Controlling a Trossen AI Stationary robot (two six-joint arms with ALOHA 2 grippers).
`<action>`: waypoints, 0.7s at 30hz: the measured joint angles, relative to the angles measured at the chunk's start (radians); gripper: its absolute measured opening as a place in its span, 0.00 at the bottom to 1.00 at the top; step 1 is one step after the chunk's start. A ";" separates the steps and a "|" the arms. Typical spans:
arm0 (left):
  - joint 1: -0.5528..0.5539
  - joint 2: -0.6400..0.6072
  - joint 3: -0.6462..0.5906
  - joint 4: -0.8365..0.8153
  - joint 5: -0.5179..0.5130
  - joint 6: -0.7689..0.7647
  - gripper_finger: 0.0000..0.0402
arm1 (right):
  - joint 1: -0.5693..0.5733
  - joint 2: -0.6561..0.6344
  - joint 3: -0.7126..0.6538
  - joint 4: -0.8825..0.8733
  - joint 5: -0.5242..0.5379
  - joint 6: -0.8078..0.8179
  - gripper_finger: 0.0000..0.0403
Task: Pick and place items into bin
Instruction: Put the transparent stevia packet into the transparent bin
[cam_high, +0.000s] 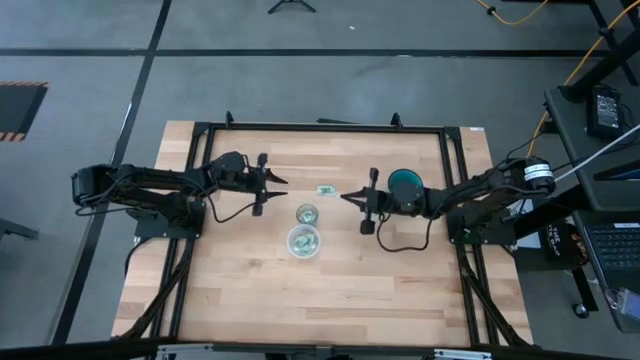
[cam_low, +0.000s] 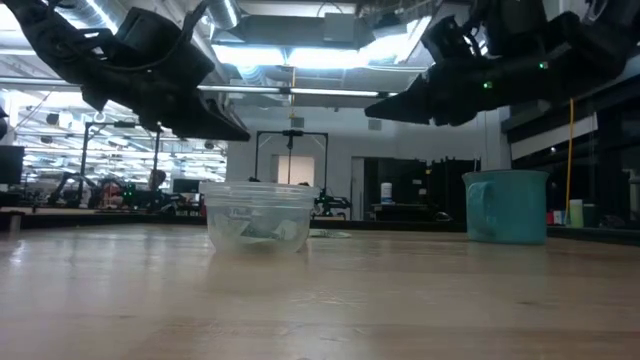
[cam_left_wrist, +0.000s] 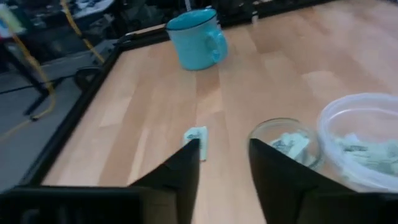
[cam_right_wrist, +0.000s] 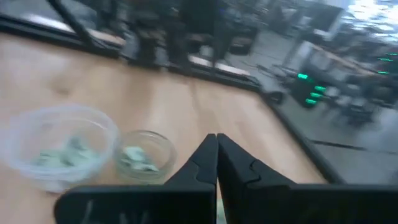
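Note:
One small teal-green and white packet (cam_high: 325, 189) lies flat on the wooden table between my two grippers; in the left wrist view the packet (cam_left_wrist: 196, 135) lies just beyond the fingertips. More packets lie in a small clear bowl (cam_high: 307, 213) and a larger clear bowl (cam_high: 304, 241). My left gripper (cam_high: 283, 181) (cam_left_wrist: 224, 146) hovers open, to the left of the loose packet. My right gripper (cam_high: 345, 197) (cam_right_wrist: 216, 138) is shut, just right of the packet. In the low view both the left gripper (cam_low: 240, 133) and the right gripper (cam_low: 372, 108) hang well above the table.
A teal mug (cam_high: 405, 182) (cam_low: 507, 205) stands on the table under my right arm, right of the bowls. A black frame (cam_high: 320, 127) runs around the tabletop. Bare wood (cam_high: 320, 300) stretches toward the near edge.

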 joint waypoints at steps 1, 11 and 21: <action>-0.005 0.000 0.000 0.000 -0.022 0.003 0.36 | -0.005 0.000 -0.003 0.005 -0.042 0.011 0.01; -0.012 0.000 0.037 -0.041 -0.157 -0.186 0.50 | -0.100 0.000 -0.046 0.001 -0.179 0.039 0.00; -0.015 0.106 0.280 -0.338 -0.148 -0.053 0.50 | -0.157 0.000 -0.054 0.001 -0.226 0.062 0.01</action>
